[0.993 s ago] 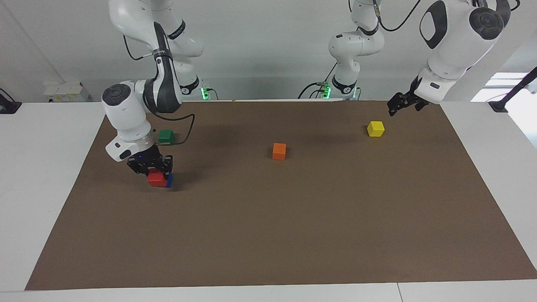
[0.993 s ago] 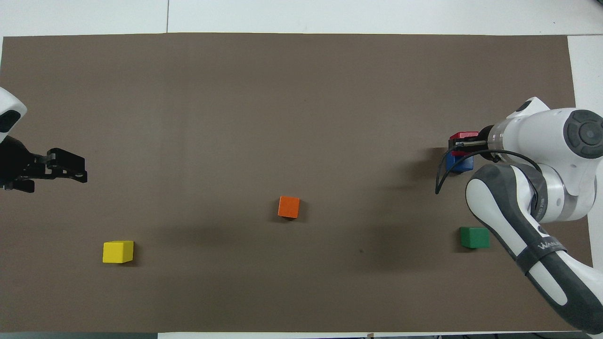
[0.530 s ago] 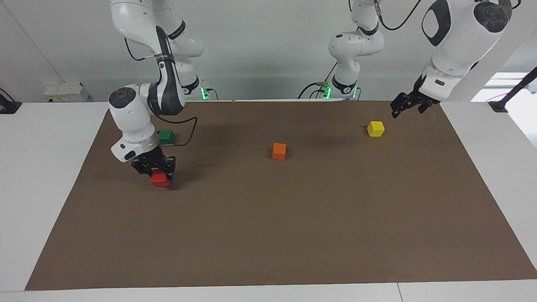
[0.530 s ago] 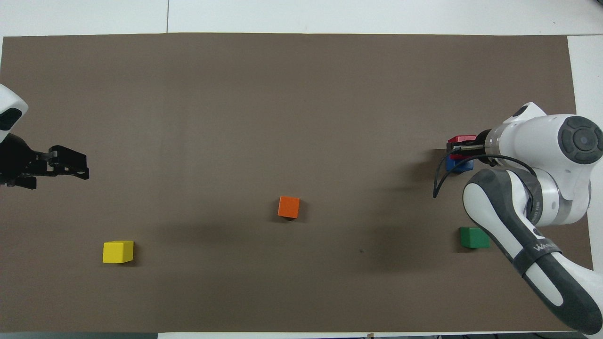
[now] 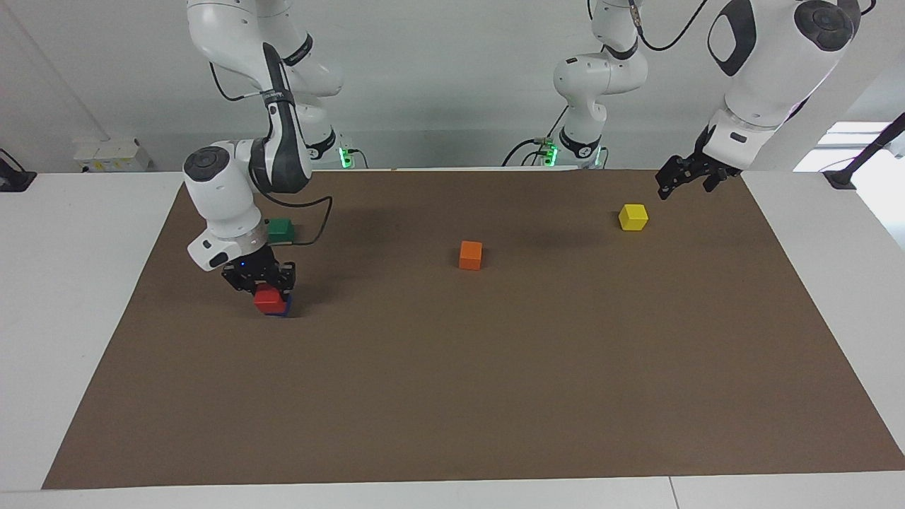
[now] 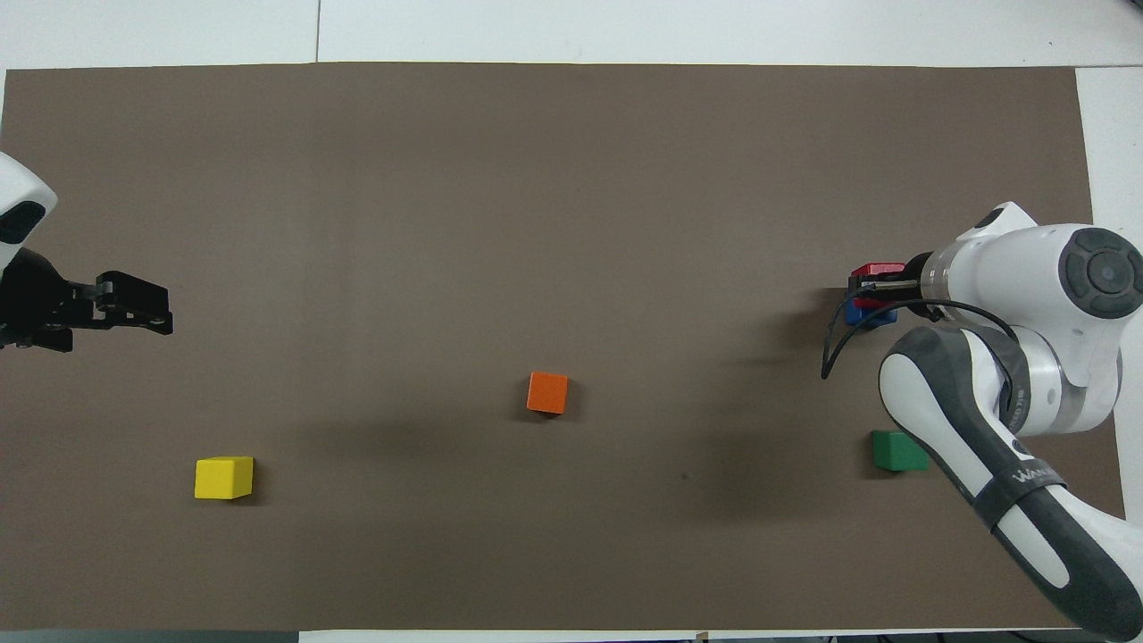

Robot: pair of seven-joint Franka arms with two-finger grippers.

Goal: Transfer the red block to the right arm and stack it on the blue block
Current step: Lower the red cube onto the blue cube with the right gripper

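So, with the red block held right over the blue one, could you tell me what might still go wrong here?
1. The right gripper is shut on the red block, which covers nearly all of the blue block. If the two are offset, the red block could tip off on release.
2. Pressing down or opening unevenly could shove the blue block across the brown mat.
3. Lifting away, the fingers might drag the red block along.

The left gripper waits open high above the table.
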